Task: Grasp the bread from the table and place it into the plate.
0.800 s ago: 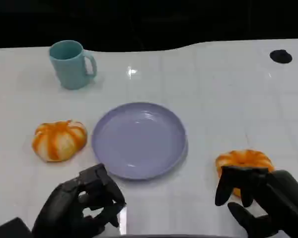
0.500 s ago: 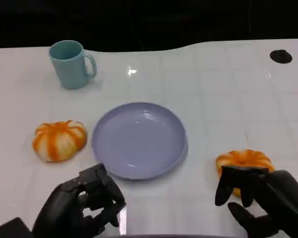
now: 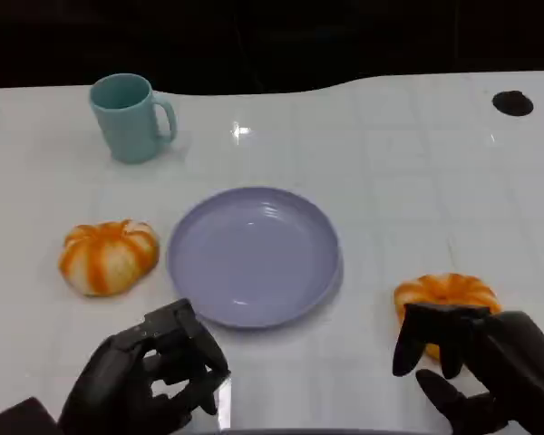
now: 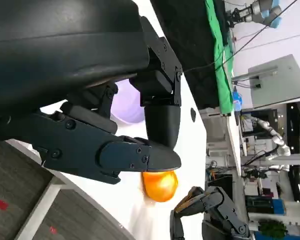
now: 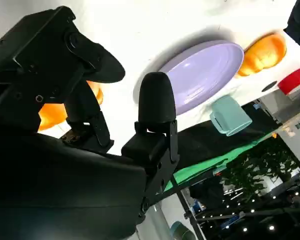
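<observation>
The glossy white desk (image 3: pixel 417 181) runs the full width of the head view, its far edge meeting a black backdrop, with a dark round hole (image 3: pixel 512 103) near the far right corner. The widest bare stretch lies to the right of centre, between the plate and that hole.

The round lavender plate (image 3: pixel 254 256) sits in the middle of the desk with nothing in it; bare white desk shows all round its rim.

The left hand (image 3: pixel 150 381) hangs over the near edge, just short of the plate's near rim, its black fingers curled inward with nothing between them. The right hand (image 3: pixel 476 362) is at the near right, fingers curled inward and arched over the near side of a bread; whether they touch it I cannot tell.

That bread, an orange pumpkin-shaped loaf (image 3: pixel 446 294), lies on the desk to the right of the plate, apart from its rim and close to the near edge. A 2nd orange-and-white pumpkin-shaped loaf (image 3: pixel 109 256) lies left of the plate, just beside its rim but not touching.

The teal ceramic mug (image 3: pixel 129 118) stands upright at the far left, handle to the right, well apart from the plate.
</observation>
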`<action>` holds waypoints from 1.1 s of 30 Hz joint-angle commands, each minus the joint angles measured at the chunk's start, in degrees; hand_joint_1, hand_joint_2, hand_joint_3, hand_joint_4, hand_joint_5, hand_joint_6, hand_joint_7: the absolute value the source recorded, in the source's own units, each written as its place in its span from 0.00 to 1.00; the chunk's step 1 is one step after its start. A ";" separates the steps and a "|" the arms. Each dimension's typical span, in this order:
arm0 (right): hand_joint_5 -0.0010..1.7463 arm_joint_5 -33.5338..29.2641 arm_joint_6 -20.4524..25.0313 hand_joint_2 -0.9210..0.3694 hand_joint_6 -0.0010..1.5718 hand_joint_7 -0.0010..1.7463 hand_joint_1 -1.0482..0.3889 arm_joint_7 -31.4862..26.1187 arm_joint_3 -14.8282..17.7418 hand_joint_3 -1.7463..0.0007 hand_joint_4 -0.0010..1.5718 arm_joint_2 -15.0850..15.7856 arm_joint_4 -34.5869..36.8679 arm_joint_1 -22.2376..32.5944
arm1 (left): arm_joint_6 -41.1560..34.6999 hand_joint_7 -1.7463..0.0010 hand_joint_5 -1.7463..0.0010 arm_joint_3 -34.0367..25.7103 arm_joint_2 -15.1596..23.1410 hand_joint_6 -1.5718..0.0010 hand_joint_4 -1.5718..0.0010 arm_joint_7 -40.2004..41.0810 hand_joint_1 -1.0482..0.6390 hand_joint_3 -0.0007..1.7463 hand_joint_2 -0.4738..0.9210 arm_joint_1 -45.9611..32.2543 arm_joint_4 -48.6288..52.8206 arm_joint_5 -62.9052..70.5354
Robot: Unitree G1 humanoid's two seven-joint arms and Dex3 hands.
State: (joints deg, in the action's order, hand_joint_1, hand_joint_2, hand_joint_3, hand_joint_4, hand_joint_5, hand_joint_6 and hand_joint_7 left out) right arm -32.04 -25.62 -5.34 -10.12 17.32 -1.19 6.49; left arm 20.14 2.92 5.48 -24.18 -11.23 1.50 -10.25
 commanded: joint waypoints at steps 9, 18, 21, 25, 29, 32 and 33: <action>0.88 0.42 0.29 0.56 0.47 0.64 0.74 -1.30 1.21 0.28 0.48 -0.09 -1.15 -0.57 | 0.92 0.13 0.00 -0.83 1.13 0.62 0.58 -0.48 0.29 0.17 1.00 0.25 0.63 -0.36; 0.47 -6.17 10.54 0.25 0.48 0.18 0.56 4.55 2.92 0.76 0.41 3.53 -10.57 -0.45 | 0.77 0.14 0.00 -1.09 1.23 0.62 0.58 -0.88 0.29 0.16 1.00 0.17 0.96 -0.97; 0.32 -8.87 14.53 0.13 0.44 0.06 0.51 8.32 3.31 0.91 0.34 5.32 -14.35 -0.59 | 0.86 0.14 0.00 -1.19 1.12 0.62 0.58 -0.72 0.29 0.16 1.00 0.32 1.22 -0.66; 0.22 -13.13 19.80 0.08 0.33 0.00 0.44 13.83 3.48 0.97 0.21 7.06 -19.64 -0.49 | 1.05 0.14 0.00 -1.13 1.07 0.62 0.58 -0.68 0.29 0.16 1.00 0.52 1.59 -0.47; 0.19 -17.46 23.12 0.08 0.25 0.00 0.39 17.12 3.11 0.99 0.14 7.88 -22.70 -0.43 | 0.93 0.14 0.00 -0.97 1.01 0.62 0.58 -0.24 0.28 0.16 1.00 0.49 1.38 0.09; 0.18 -20.06 25.19 0.07 0.19 0.00 0.35 19.35 2.62 0.99 0.08 7.97 -24.05 -0.52 | 1.02 0.14 0.00 -0.91 1.03 0.62 0.58 -0.54 0.28 0.16 1.00 0.47 1.32 -0.12; 0.18 -20.96 25.90 0.07 0.18 0.00 0.34 20.19 2.39 0.99 0.07 7.90 -24.42 -0.63 | 0.88 0.14 0.00 -0.88 1.03 0.62 0.58 -0.64 0.28 0.16 1.00 0.44 1.18 -0.30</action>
State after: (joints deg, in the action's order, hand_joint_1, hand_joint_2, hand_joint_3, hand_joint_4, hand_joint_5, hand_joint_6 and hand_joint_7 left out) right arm -51.15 -1.44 12.81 -7.23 24.38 -24.06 6.10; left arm 20.45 2.37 5.78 -24.68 -11.03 2.78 -10.39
